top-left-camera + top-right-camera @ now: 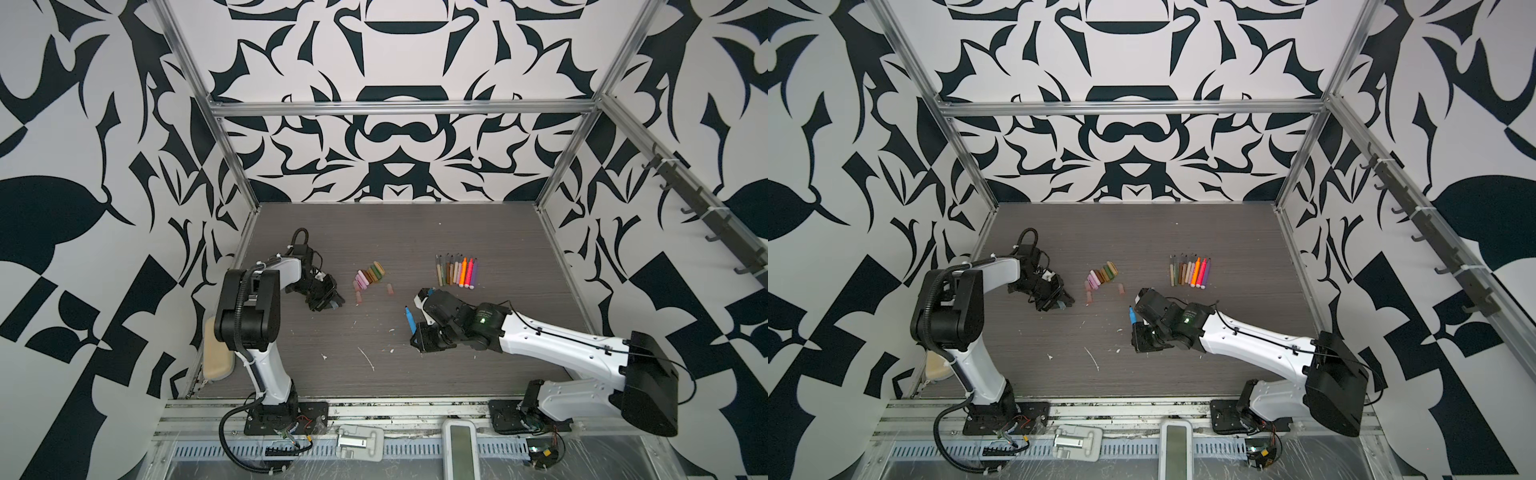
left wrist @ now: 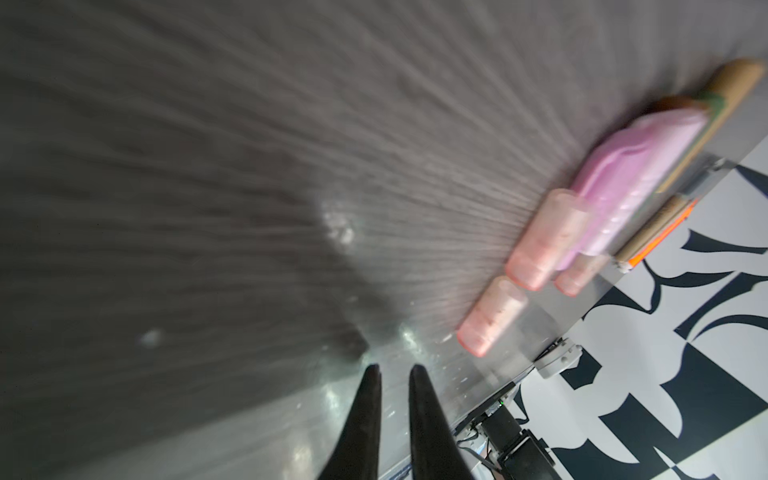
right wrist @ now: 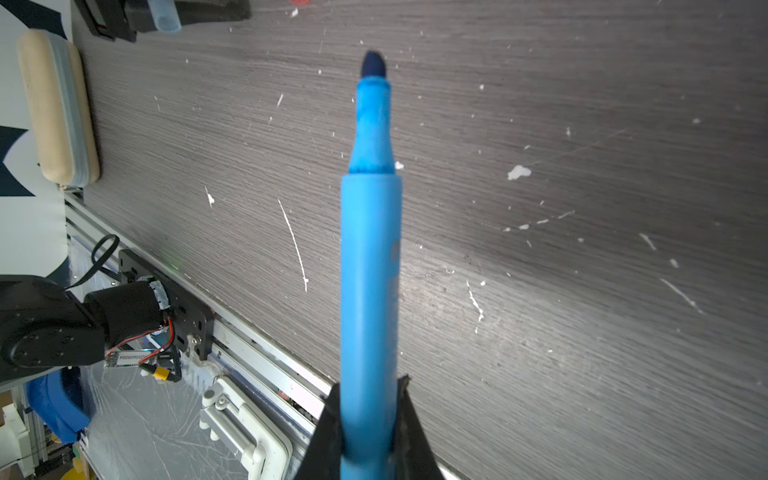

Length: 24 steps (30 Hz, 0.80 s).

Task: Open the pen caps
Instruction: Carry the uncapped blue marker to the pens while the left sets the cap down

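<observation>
My right gripper (image 3: 370, 382) is shut on the lower end of an uncapped blue pen body (image 3: 370, 249), whose dark tip points away over the table. In both top views that pen (image 1: 410, 319) (image 1: 1132, 316) juts out from the right gripper (image 1: 415, 332) near mid-table. My left gripper (image 1: 334, 305) (image 1: 1065, 305) hovers low to the left, fingers nearly together on a translucent blue pen cap (image 3: 166, 18). In the left wrist view the cap is hidden and only a narrow gap shows at the gripper (image 2: 395, 368). Several removed pen caps (image 1: 370, 274) (image 2: 494, 316) lie just right of the left gripper.
A row of uncapped pen bodies (image 1: 455, 272) (image 1: 1190, 272) lies at the back right. A beige pencil case (image 1: 216, 353) (image 3: 58, 108) rests at the table's left edge behind the left arm. White scraps dot the dark wood tabletop (image 1: 374, 232).
</observation>
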Each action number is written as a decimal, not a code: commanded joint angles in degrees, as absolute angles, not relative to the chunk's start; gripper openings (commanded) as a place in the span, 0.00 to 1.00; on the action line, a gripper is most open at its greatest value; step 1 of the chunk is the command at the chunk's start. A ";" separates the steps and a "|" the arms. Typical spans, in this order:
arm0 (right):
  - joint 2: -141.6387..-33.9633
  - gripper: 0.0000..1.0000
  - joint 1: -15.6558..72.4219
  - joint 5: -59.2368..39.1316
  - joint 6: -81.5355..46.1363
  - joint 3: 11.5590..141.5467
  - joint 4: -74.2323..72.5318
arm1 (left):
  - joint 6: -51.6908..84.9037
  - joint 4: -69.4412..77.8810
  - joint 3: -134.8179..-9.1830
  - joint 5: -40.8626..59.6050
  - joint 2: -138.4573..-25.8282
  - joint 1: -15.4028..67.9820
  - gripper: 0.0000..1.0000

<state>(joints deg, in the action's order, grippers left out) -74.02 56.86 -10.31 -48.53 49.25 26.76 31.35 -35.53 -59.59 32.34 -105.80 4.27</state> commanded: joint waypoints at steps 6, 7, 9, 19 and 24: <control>-72.99 0.00 56.95 -10.37 -49.58 48.73 27.19 | 30.32 -37.63 -61.96 30.70 -108.23 5.54 0.21; -72.93 0.00 56.95 -10.37 -49.57 48.78 27.32 | 30.40 -37.62 -62.05 30.72 -108.24 5.54 0.23; -72.78 0.00 56.95 -10.31 -49.58 48.69 27.36 | 30.41 -37.64 -62.23 30.68 -108.34 5.54 0.24; -73.65 0.00 56.79 -10.20 -49.13 49.80 27.84 | 30.68 -37.38 -62.37 30.94 -108.55 5.56 0.26; -72.76 0.00 53.55 -12.01 -49.01 49.10 27.41 | 31.41 -37.34 -62.40 31.57 -107.30 5.54 0.26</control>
<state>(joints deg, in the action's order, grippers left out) -74.04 55.55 -11.14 -49.21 48.88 27.18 31.22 -36.16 -61.65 32.62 -107.00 5.43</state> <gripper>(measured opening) 0.167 0.256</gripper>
